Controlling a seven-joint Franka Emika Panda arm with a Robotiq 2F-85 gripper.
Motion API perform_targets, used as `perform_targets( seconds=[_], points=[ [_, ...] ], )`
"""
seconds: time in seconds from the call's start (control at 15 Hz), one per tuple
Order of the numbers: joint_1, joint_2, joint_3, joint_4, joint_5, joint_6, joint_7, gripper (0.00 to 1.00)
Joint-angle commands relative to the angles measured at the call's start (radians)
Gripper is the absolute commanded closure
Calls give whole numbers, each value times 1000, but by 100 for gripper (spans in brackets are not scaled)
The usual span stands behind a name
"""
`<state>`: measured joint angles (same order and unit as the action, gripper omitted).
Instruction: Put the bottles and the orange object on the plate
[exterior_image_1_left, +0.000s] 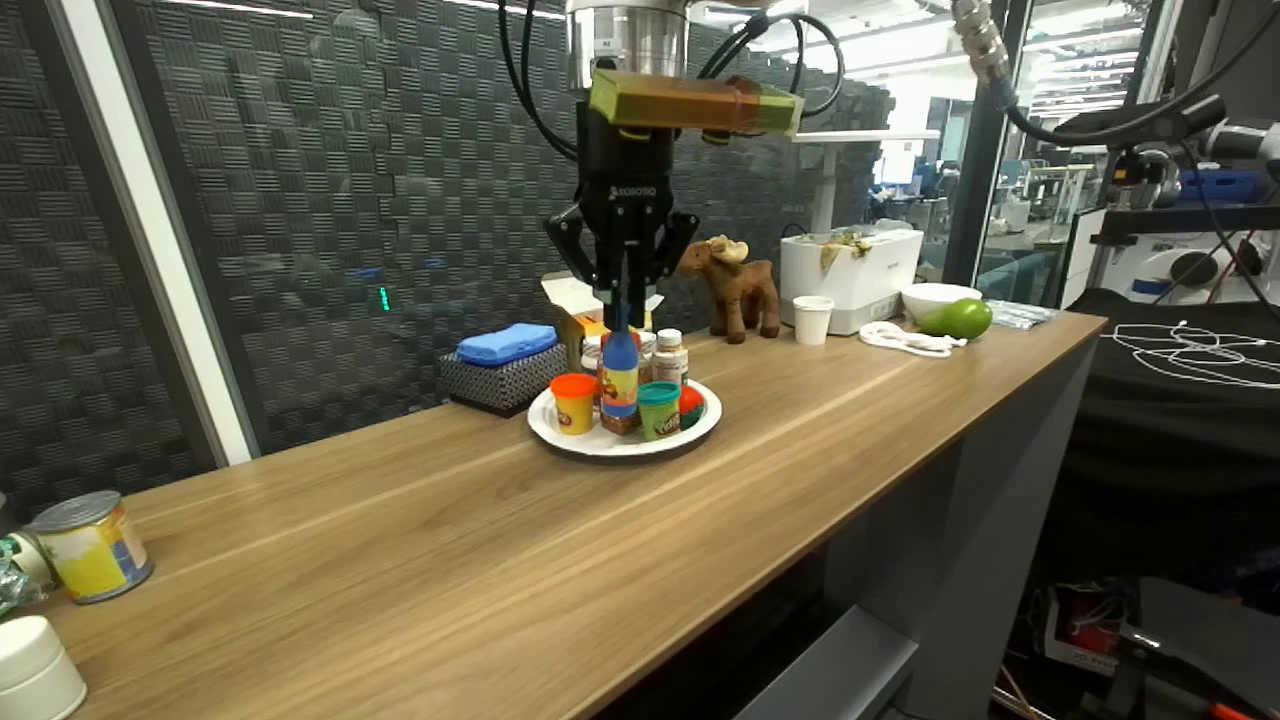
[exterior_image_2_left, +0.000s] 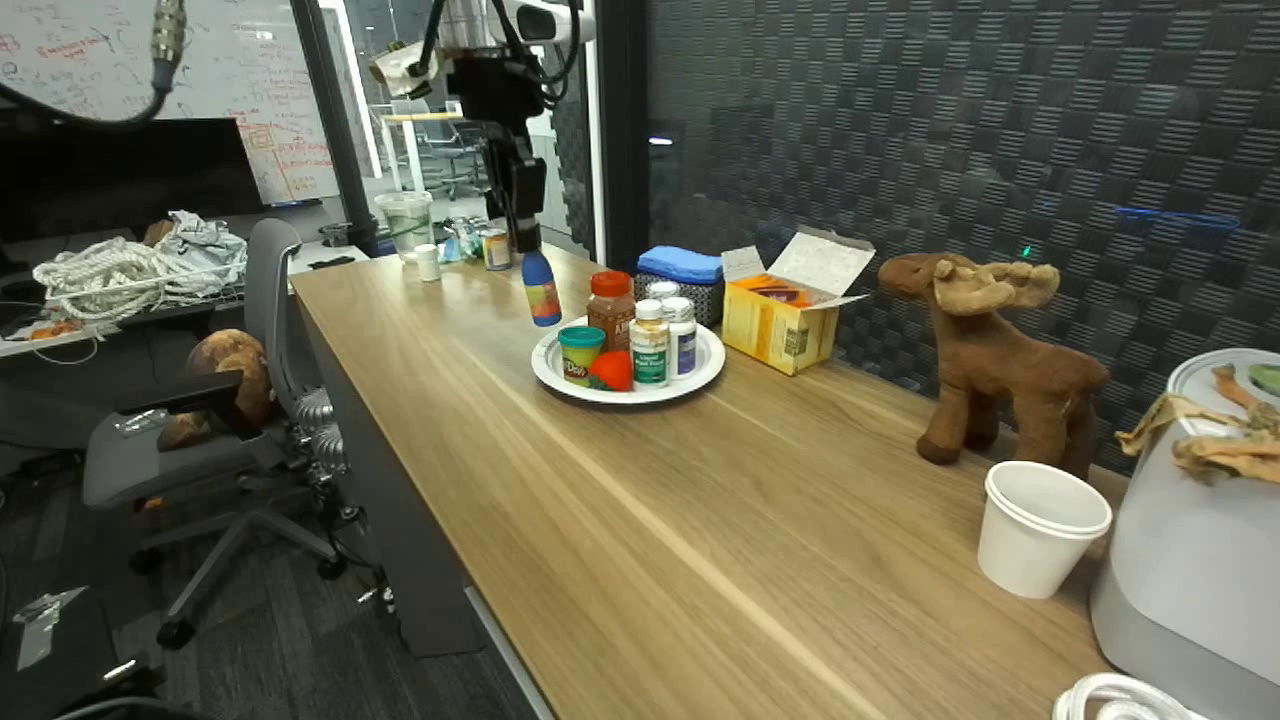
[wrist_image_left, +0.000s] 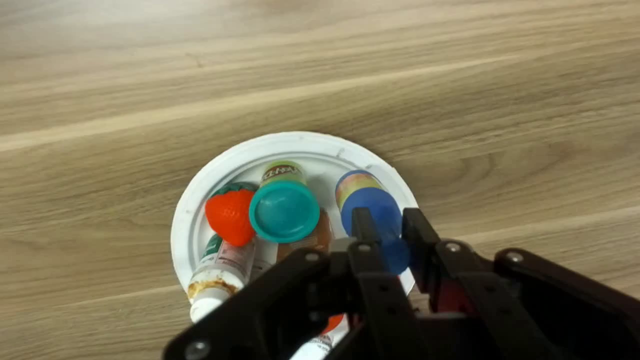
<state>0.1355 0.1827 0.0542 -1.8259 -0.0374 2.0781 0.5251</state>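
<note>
My gripper (exterior_image_1_left: 625, 312) is shut on the neck of a blue bottle (exterior_image_1_left: 619, 372) with a colourful label. In an exterior view the bottle (exterior_image_2_left: 541, 290) hangs slightly tilted, its base above the plate's level. In the wrist view the bottle (wrist_image_left: 367, 200) overlaps the right part of the white plate (wrist_image_left: 295, 140). The plate holds an orange-lidded yellow tub (exterior_image_1_left: 573, 405), a teal-lidded tub (exterior_image_2_left: 580, 357), a red-orange strawberry (exterior_image_2_left: 613, 371), a brown bottle with a red cap (exterior_image_2_left: 610, 315) and several white bottles (exterior_image_2_left: 650, 345). My fingers hide part of the plate in the wrist view.
Behind the plate stand a patterned box with a blue cloth (exterior_image_1_left: 507, 345) and an open yellow box (exterior_image_2_left: 785, 315). A plush moose (exterior_image_2_left: 990, 350), paper cup (exterior_image_2_left: 1040, 530) and white appliance (exterior_image_1_left: 850, 280) stand along the wall. A can (exterior_image_1_left: 92, 545) stands at the far end.
</note>
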Motion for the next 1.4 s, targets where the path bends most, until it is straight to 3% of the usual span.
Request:
perform_targets(
  seconds=[0.0, 0.6, 1.33],
  points=[
    [-16, 40, -14, 73, 5, -21, -37, 91],
    [-24, 143, -18, 163, 32, -13, -93, 91],
    [-33, 210, -19, 185, 56, 5, -143, 91]
  ],
)
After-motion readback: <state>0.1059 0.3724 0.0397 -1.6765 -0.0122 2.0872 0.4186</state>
